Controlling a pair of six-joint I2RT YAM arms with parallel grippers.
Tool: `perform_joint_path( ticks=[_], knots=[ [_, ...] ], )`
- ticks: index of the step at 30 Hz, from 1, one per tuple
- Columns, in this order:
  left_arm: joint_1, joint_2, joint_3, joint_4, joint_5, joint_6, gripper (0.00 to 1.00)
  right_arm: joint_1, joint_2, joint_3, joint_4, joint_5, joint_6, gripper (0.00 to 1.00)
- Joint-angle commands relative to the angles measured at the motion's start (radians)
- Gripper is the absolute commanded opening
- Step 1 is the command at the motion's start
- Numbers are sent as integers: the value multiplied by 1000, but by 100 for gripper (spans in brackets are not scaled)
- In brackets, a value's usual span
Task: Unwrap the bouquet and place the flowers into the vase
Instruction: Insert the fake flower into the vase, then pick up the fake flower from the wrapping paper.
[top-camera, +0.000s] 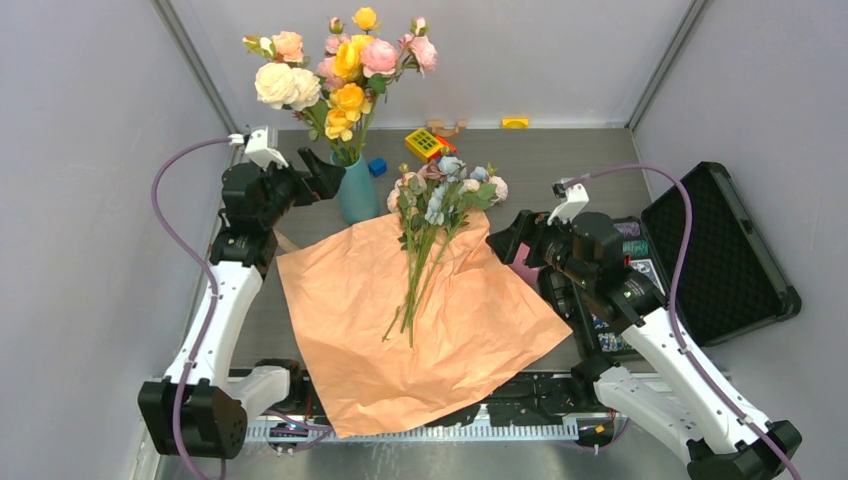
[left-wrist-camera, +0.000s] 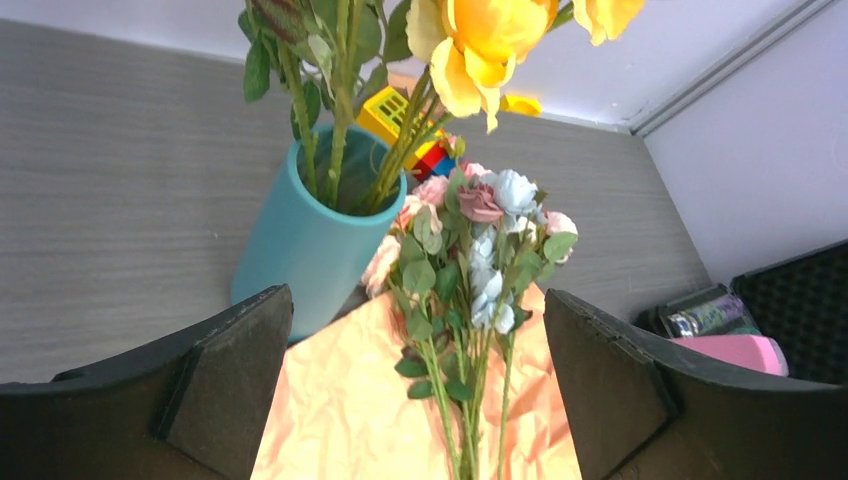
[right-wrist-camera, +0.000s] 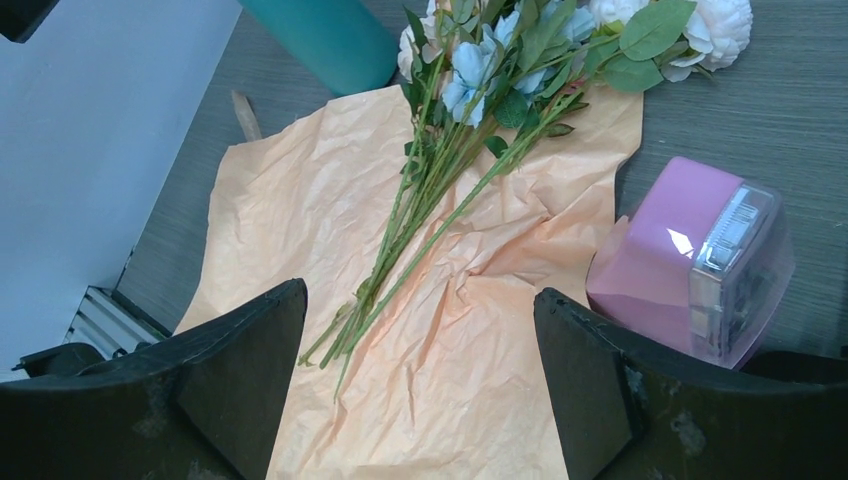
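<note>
Right of vase (top-camera: 357, 197), flowers (top-camera: 432, 212) lie loose on flattened paper (top-camera: 470, 330). My left pincer (top-camera: 315, 180) and right pincer (top-camera: 512, 243) gape wide, empty. Unwrapping looks done; next: pinch stems together, lift into vase.

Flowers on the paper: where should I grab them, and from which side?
Grip the flowers mid-stem, where the stems lie bunched below the leaves, coming straight down with jaws across them; they lie flat on the kraft paper, blooms toward the vase.
</note>
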Motion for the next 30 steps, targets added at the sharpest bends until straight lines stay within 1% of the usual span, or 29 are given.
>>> perform_joint_path(
  ticks=[1,6,8,10,14,18,19,22,24,27,30],
  knots=[
    [-3,-62,95,-213,53,-33,100,-4,-2,63,-15,-70,3,88],
    [-2,-30,220,-520,76,21,100,-4,40,62,-4,-97,54,81],
    [-1,-14,238,-605,104,56,100,-4,63,54,5,-101,85,78],
    [-2,-17,237,-659,122,90,100,-2,89,43,18,-105,123,76],
    [-1,-47,183,-666,123,164,100,22,148,19,66,-85,194,71],
    [-3,-74,116,-641,71,218,100,109,227,22,88,14,234,65],
    [-1,-75,101,-636,64,226,100,126,243,29,87,64,242,64],
    [-3,-76,54,-610,59,232,100,203,334,48,99,187,284,60],
    [-1,-73,37,-603,62,223,100,234,396,48,134,226,308,57],
    [-1,-66,16,-604,100,222,99,273,488,48,199,282,329,57],
    [-2,-71,0,-604,103,211,98,284,584,57,243,326,360,56]
  ],
)
